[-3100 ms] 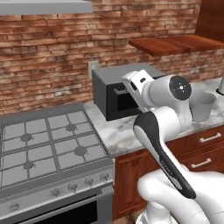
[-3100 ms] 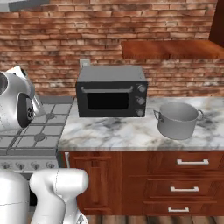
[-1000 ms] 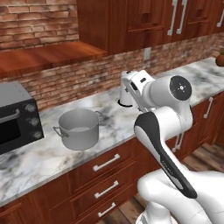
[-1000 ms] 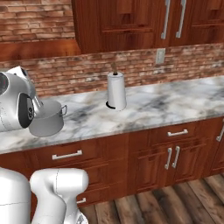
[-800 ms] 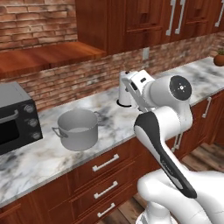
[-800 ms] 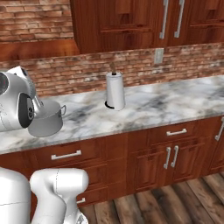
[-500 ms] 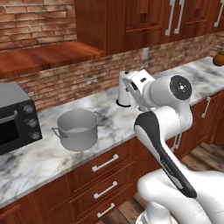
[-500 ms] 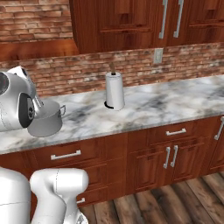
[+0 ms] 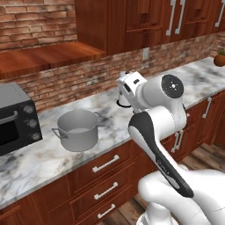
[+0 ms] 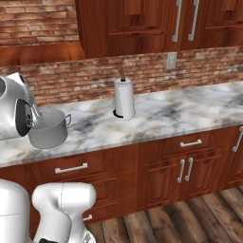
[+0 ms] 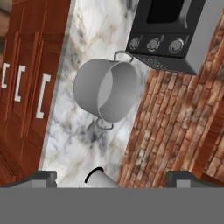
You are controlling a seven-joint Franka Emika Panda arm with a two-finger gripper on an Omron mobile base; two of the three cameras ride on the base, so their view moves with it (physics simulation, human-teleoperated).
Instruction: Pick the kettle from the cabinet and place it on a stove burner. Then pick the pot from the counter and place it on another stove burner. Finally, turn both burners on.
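The pot (image 9: 79,129), wide and grey with two loop handles, stands on the marble counter (image 9: 39,162) to the right of a black toaster oven. It also shows at the left of the right base view as the pot (image 10: 49,132), and in the hand view as the pot (image 11: 105,89). My gripper (image 9: 124,83) hangs above the counter, right of the pot and apart from it. In the hand view the gripper (image 11: 111,179) is open, with nothing held. The cabinet ledge (image 9: 44,57) runs above the counter. The kettle and the stove burners are out of view.
A white paper-towel roll (image 10: 125,98) stands on the counter just beyond my hand. The black toaster oven (image 9: 13,118) sits left of the pot. Drawers and doors with silver handles (image 10: 185,166) line the counter front. A brick wall (image 10: 85,78) backs the counter.
Since three seconds ago the base has driven right along the counter: the stove has slid out of view, and the paper-towel roll has come in. Over the last second my arm has shifted slightly.
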